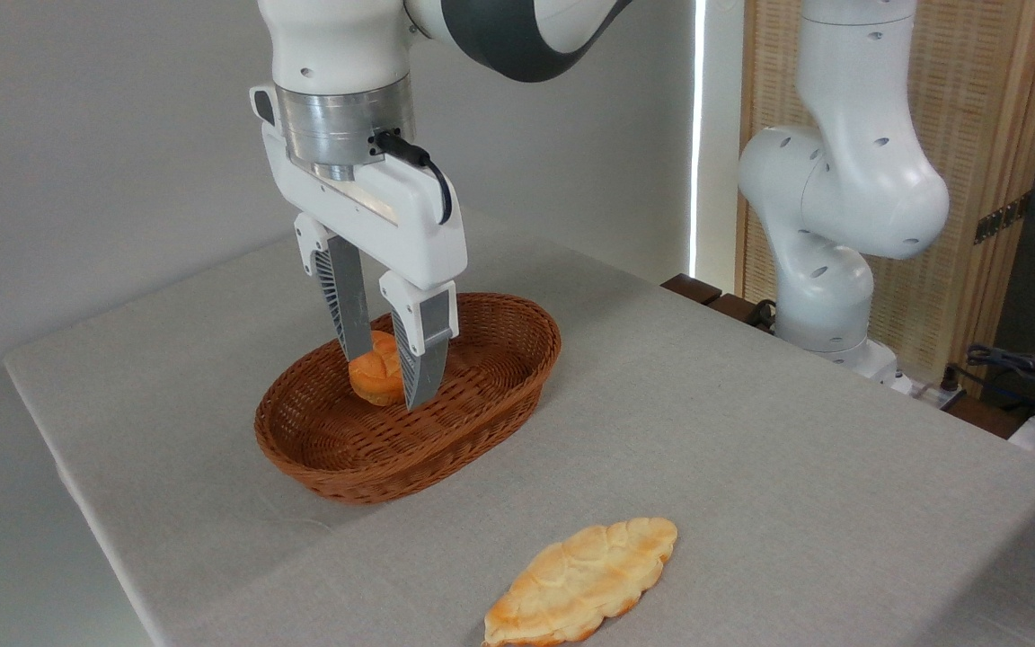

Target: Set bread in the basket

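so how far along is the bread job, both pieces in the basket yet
Not yet. The round bun is inside the basket, with the end effector fingers either side of it; whether it is released is unclear. The flat pastry lies on the table, untouched, and remains to be moved.

You were looking at a robotics lab set-up, not a home: a white robot arm (841, 198) was bolted at the far edge of a table (751, 431) draped in plain grey cloth. Behind it stood a bare grey wall (104, 135) and a slatted wooden screen (976, 117). At the right edge, loose cables (1021, 368) lay in a tangle, the clutter of a test bench
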